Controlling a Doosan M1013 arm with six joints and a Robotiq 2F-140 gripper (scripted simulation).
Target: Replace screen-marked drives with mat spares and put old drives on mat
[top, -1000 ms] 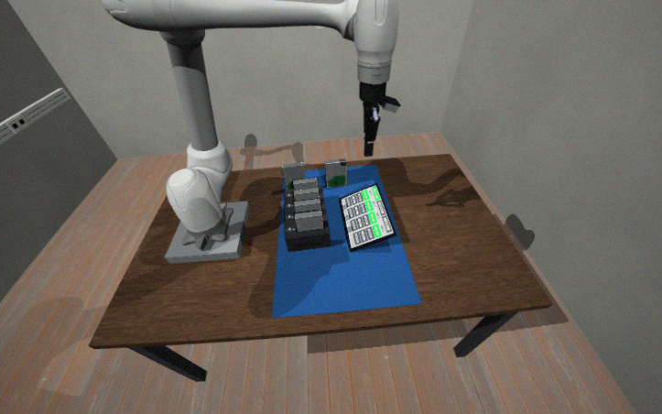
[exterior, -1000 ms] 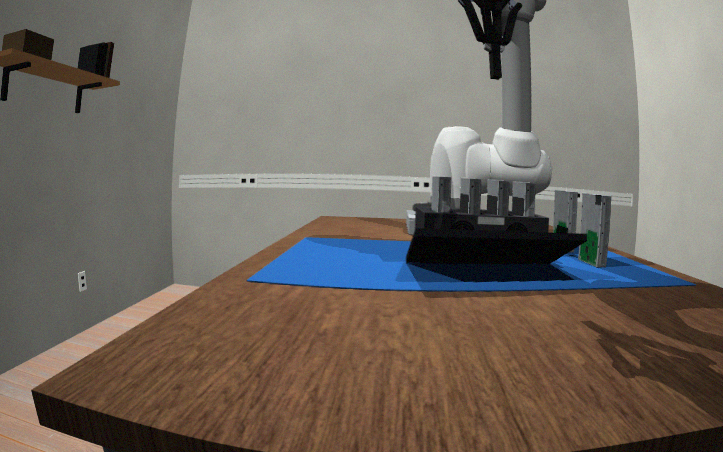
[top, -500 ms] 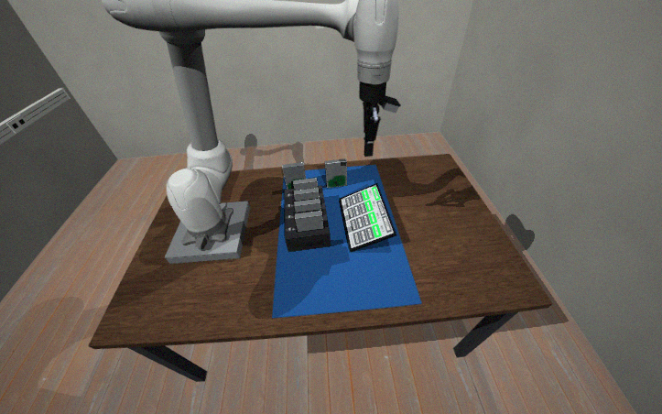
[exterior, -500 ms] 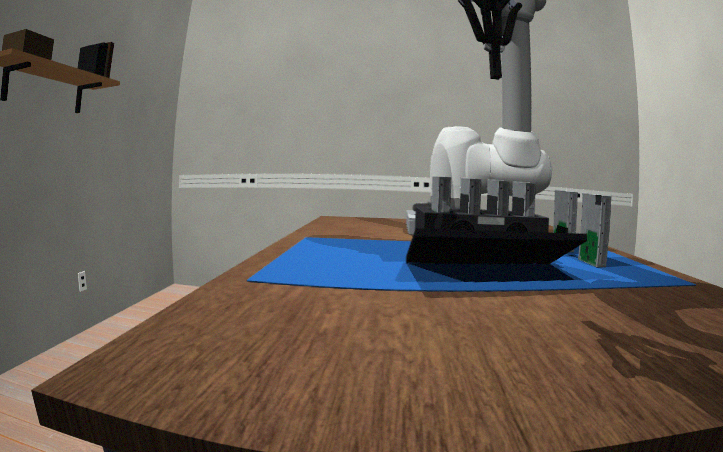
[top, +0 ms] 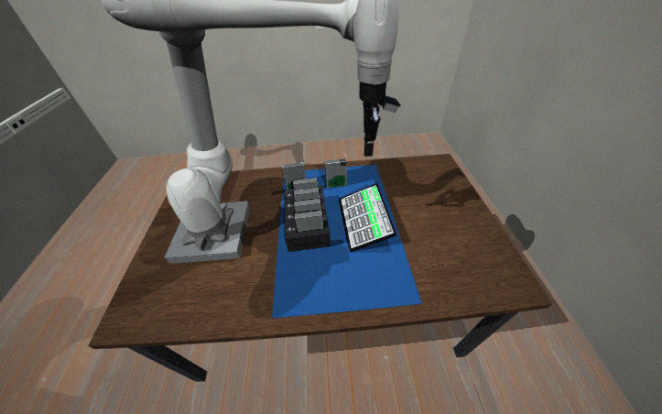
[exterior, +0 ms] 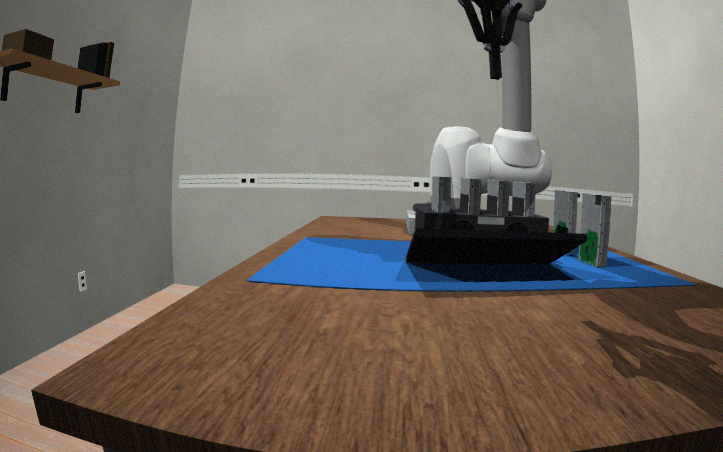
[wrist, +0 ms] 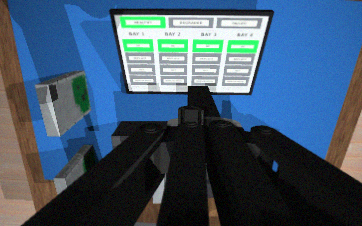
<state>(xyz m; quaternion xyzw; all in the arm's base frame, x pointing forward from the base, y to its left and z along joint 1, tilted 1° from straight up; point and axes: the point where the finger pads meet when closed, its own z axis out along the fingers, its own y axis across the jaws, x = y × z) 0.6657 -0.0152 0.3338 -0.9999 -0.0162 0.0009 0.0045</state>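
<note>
Clearly, the gripper (top: pixel 368 152) (exterior: pixel 495 76) (wrist: pixel 197 102), its fingers pressed together on nothing, risks toppling the right loose drive (top: pixel 336 173) (exterior: pixel 594 230) (wrist: pixel 65 105) or left loose drive (top: pixel 293 173) (exterior: pixel 564 210) (wrist: pixel 75 169) if it descends carelessly, while pulling a seated drive would probably spoil the all-green screen (top: pixel 366 218) (exterior: pixel 493 247) (wrist: pixel 191 60). Both loose drives stand upright, grey with green boards, on the blue mat's (top: pixel 349 288) (exterior: pixel 341 258) (wrist: pixel 311 50) far end. Left of the screen, the black dock (top: pixel 309 240) (exterior: pixel 535 225) (wrist: pixel 130 128) sits apparently flat, four grey drives (top: pixel 309 222) (exterior: pixel 440 193) upright in a row.
</note>
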